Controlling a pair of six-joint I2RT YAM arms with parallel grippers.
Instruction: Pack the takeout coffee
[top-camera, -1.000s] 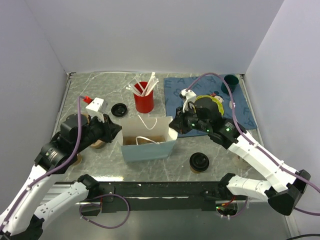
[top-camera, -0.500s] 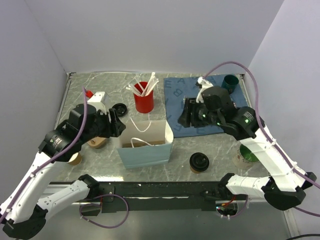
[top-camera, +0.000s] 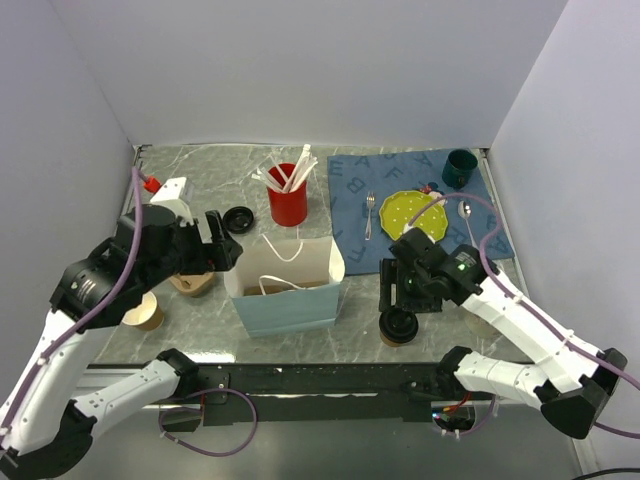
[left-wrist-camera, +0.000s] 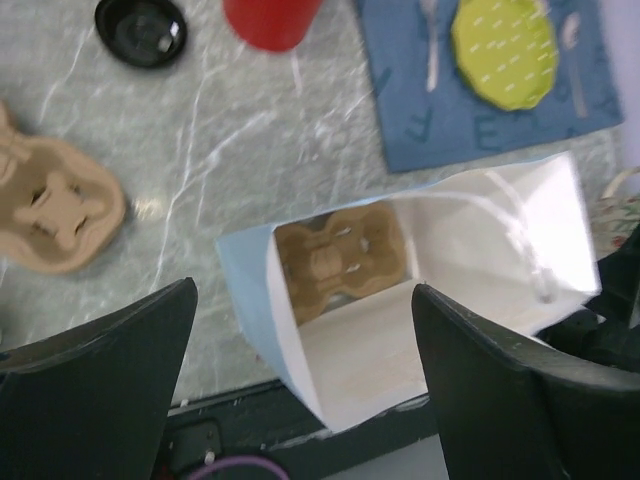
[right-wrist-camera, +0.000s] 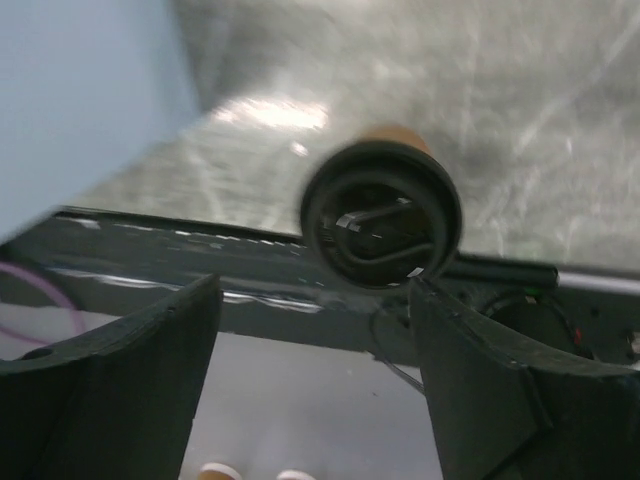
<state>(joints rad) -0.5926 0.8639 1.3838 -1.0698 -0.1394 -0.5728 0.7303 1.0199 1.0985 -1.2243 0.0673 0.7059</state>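
Note:
The takeout coffee (top-camera: 398, 326), a brown paper cup with a round black lid (right-wrist-camera: 381, 215), stands near the table's front edge, right of the bag. My right gripper (top-camera: 394, 294) hovers just above and behind it, open, with nothing between its fingers (right-wrist-camera: 500, 380). The light blue paper bag (top-camera: 287, 292) stands open in the middle, and a brown cup carrier (left-wrist-camera: 338, 254) lies on its floor. My left gripper (top-camera: 222, 246) is open beside the bag's left side, looking down into its mouth (left-wrist-camera: 420, 270), apart from it.
A second cardboard carrier (top-camera: 190, 283) and a lidless brown cup (top-camera: 148, 315) sit at the left. A loose black lid (top-camera: 238, 218) and a red cup of white utensils (top-camera: 287, 200) stand behind the bag. The blue mat (top-camera: 350, 185) carries a yellow-green plate (top-camera: 412, 210), cutlery and a dark green cup (top-camera: 460, 165).
Both grippers have opened and left the bag's sides. The left one drew back to the left. The right one swung over the mat and came down above the lidded coffee.

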